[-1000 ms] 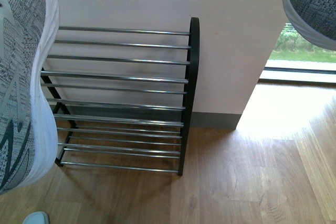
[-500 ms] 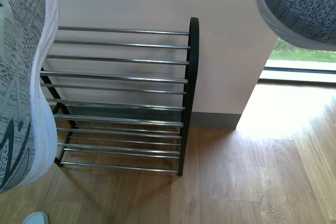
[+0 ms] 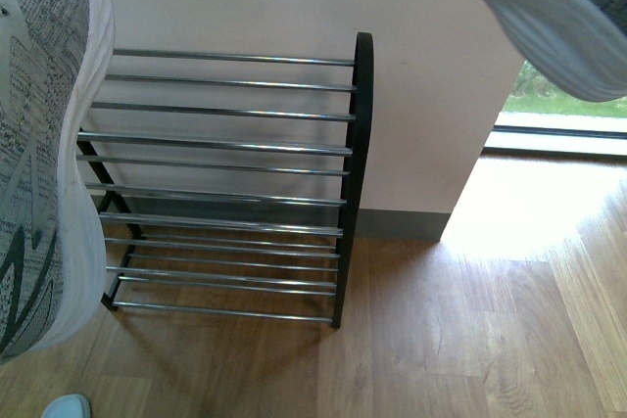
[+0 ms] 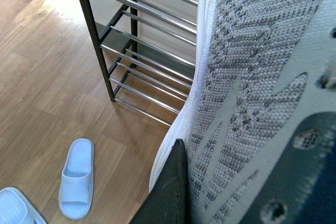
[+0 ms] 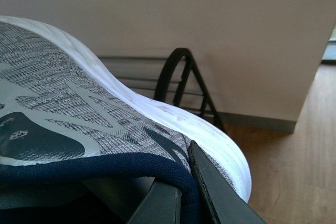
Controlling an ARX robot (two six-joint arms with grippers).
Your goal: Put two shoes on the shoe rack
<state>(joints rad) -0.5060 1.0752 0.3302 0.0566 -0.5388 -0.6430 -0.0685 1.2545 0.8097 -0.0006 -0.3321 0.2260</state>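
Holding one sneaker per arm is where you're at: the left sneaker hangs on end, close to the front camera on the left and blocking the rack's left end, and the right sneaker is up high on the right with its white sole showing. The rack stands against the far wall with nothing on its rods. Your left gripper looks clamped on its shoe's side, one black finger flat against the knit. The other finger is hidden, probably inside. Your right gripper is pinching the navy collar. My guess is these are light but floppy: the knit upper gives, so a collar grip lets the shoe swing and tilt. The sole is the stiff part, so land it flat across two rods, and go easy, since those thin shiny rods look slippery. The slippers sit on the floor, near and left of the rack.
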